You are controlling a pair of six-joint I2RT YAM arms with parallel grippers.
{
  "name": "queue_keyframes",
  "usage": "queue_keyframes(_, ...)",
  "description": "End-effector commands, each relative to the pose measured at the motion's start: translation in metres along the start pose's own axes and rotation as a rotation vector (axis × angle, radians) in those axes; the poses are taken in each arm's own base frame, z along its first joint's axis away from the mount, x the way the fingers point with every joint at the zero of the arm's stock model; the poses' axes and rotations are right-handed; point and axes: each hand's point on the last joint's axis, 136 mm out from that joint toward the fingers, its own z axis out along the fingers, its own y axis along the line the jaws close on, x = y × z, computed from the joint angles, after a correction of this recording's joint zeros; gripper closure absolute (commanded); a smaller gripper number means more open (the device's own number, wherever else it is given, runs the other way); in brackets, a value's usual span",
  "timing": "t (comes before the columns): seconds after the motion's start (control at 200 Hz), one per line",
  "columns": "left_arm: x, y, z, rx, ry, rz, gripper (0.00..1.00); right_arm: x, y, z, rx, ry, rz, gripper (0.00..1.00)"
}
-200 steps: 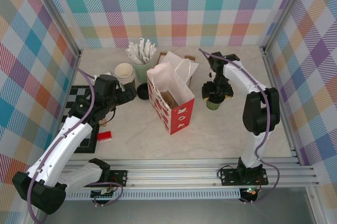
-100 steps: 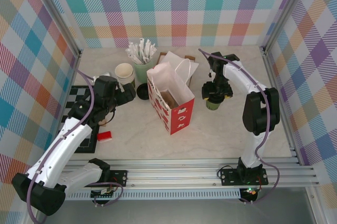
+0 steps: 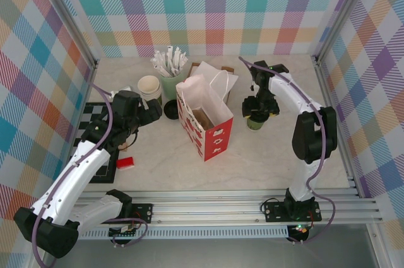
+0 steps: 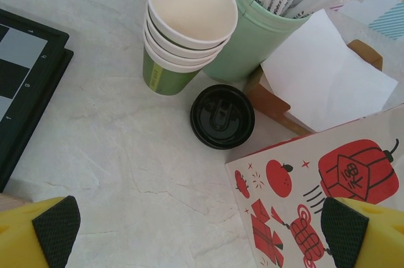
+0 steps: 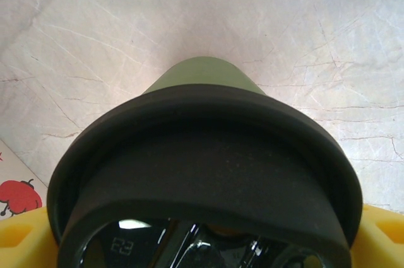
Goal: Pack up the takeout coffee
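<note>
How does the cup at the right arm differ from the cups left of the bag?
The takeout coffee wears a black lid; the stacked cups are lidless and open. The coffee is one cup, gripped by the right gripper; the stack stands untouched. Both are green.

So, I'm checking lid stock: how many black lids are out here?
2. A loose lid lies on the table beside the cup stack, near the bag; the other lid caps the green cup in the right gripper. More could hide inside the bag.
</note>
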Motion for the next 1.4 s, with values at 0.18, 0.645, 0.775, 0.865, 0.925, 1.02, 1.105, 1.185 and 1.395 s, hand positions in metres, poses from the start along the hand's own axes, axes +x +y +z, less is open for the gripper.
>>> queue_keyframes(0.18, -0.008, -0.012, 0.005, 0.045, 0.014, -0.040, 0.00, 0.004, 0.004, -0.020, -0.021, -0.053, -0.018, 0.35)
queue_keyframes(0.645, -0.036, -0.023, 0.022, 0.083, -0.007, -0.029, 0.00, 0.012, -0.002, -0.031, -0.003, -0.107, -0.038, 0.47)
queue_keyframes(0.775, -0.053, -0.044, 0.030, 0.198, -0.004, 0.050, 0.00, 0.013, 0.000, -0.031, -0.013, -0.107, -0.039, 0.47)
queue_keyframes(0.865, -0.066, -0.070, 0.034, 0.318, 0.017, 0.184, 0.00, 0.014, 0.002, -0.032, -0.026, -0.110, -0.044, 0.45)
queue_keyframes(0.925, -0.069, -0.085, 0.041, 0.363, 0.046, 0.324, 0.00, 0.014, 0.003, -0.033, -0.033, -0.114, -0.045, 0.44)
queue_keyframes(1.02, -0.080, -0.103, 0.045, 0.408, 0.071, 0.455, 0.02, 0.015, 0.004, -0.035, -0.035, -0.122, -0.047, 0.44)
queue_keyframes(1.105, -0.085, -0.123, 0.039, 0.511, 0.064, 0.529, 0.03, 0.018, 0.004, -0.038, -0.041, -0.131, -0.043, 0.44)
queue_keyframes(1.185, -0.082, -0.139, 0.035, 0.604, 0.110, 0.587, 0.04, 0.021, 0.005, -0.041, -0.051, -0.138, -0.043, 0.45)
queue_keyframes(1.395, -0.060, -0.151, 0.045, 0.663, 0.253, 0.737, 0.13, 0.028, 0.005, -0.060, -0.060, -0.170, -0.040, 0.47)
